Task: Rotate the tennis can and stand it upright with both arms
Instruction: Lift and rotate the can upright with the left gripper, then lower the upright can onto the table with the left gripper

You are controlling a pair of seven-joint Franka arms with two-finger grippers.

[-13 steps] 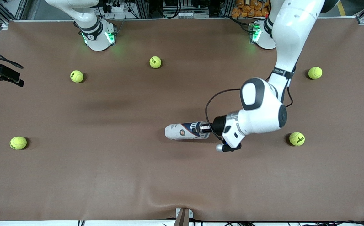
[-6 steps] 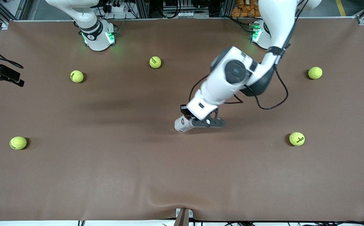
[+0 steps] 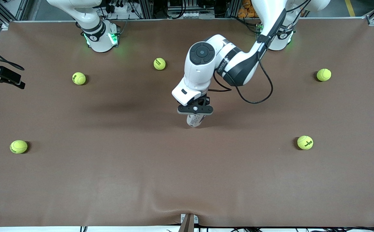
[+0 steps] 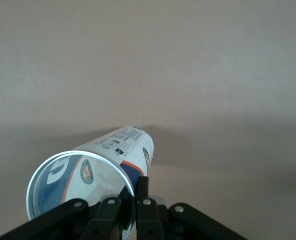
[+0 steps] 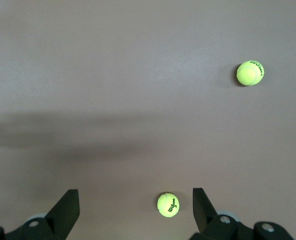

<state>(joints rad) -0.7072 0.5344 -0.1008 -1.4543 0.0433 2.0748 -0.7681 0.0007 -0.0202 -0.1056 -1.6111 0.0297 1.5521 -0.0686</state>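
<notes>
- My left arm has swung from low and sideways to over the table's middle; the left gripper (image 3: 195, 110) now points down, fingers clamped on the rim of the tennis can (image 3: 194, 120).
- The can, lying flat a second ago, now hangs near upright under that gripper, base about at the table (image 3: 109, 177); I judge uprighting almost done.
- The can looks empty through its open mouth (image 4: 80, 187).
- My right gripper (image 5: 135, 207) waits, fingers apart, above two tennis balls (image 5: 168, 204).
</notes>
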